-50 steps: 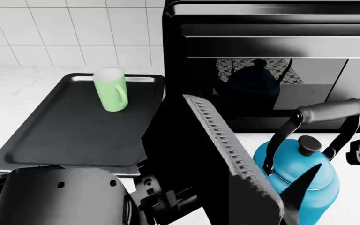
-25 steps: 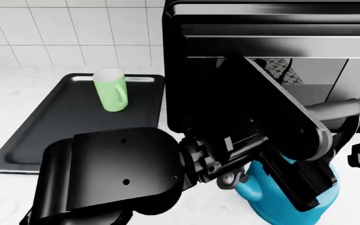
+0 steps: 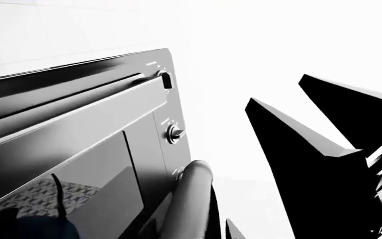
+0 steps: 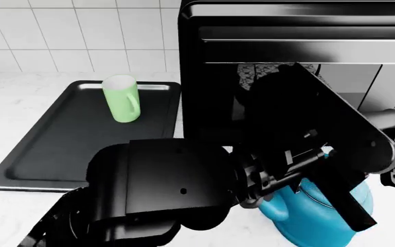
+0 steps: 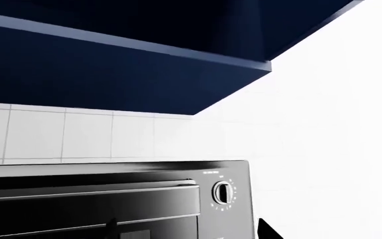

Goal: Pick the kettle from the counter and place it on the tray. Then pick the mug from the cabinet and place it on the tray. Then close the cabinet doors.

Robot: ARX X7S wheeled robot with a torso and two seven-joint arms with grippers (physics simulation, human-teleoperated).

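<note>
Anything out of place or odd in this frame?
Yes: the mug already stands upright on the tray, while the kettle sits off it on the counter, though the kettle should go first. Nothing looks spilled.

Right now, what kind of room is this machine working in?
Most likely a kitchen, though a simulated one: a white marble-look counter backed by tiled wall, a black countertop oven with dials, plus a blue kettle and a green mug on a tray.

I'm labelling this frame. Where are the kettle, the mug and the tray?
kettle (image 4: 321,218): head view, blue body.
mug (image 4: 122,100): head view, green side wall.
tray (image 4: 74,141): head view, bare floor.
</note>
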